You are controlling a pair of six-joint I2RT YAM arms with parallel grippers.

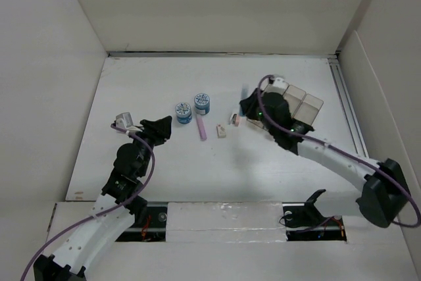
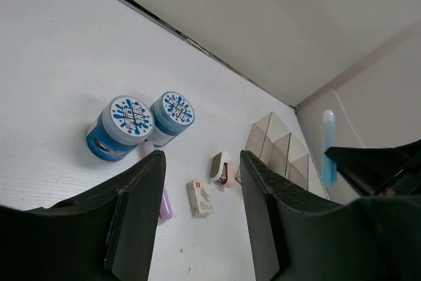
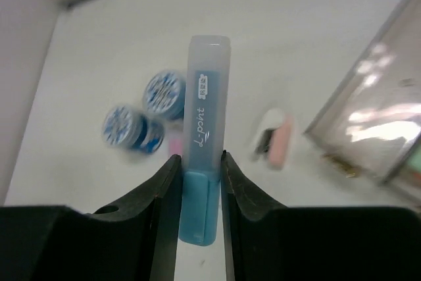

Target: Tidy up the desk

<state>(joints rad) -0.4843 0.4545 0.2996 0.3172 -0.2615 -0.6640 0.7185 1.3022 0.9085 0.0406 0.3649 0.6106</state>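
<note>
The desk (image 1: pixel 197 176) fills the enclosure floor. The right gripper (image 3: pixel 199 162) grips a blue highlighter (image 3: pixel 207 90) above it, beside the clear tray (image 1: pixel 304 104) at far right. The left gripper (image 2: pixel 202 162) hovers parted, empty. Step judged: stowing the highlighter. The next move calls for lowering it into a compartment.

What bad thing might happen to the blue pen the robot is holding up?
1. The right gripper pinches the blue pen near its middle, and both ends stick out past the grip, so it might tip or slip out.
2. The clear tray sits close beside that arm, so the pen's end might bump its wall.
3. If dropped, the pen might land on the small stapler lying nearby.
</note>
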